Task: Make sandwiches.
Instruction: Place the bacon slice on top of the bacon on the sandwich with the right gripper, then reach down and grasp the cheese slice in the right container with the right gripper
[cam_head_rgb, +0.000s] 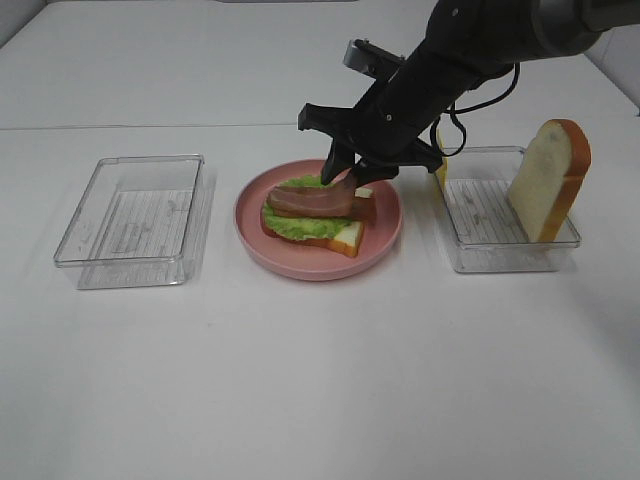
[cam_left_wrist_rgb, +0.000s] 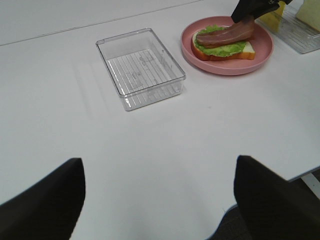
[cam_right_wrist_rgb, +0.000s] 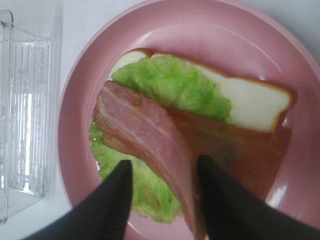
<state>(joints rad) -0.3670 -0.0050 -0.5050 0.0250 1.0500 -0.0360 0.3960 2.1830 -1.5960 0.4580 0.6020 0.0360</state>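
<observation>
While my right pincer (cam_right_wrist_rgb: 165, 160) straddles, parted, the brown-red bacon strip (cam_right_wrist_rgb: 135, 120) on green lettuce (cam_right_wrist_rgb: 175, 85), left pincer (cam_left_wrist_rgb: 157, 160) wide, the crusted white top slice (cam_head_rgb: 545, 180) waits at three o'clock.

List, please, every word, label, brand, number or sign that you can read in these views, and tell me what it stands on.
No readable text in any view.
On the left clear tray: a faint moulded patch on its ribbed base, too faint to read.
On the pink plate, sandwich, right clear tray and upright bread slice: no markings.
</observation>
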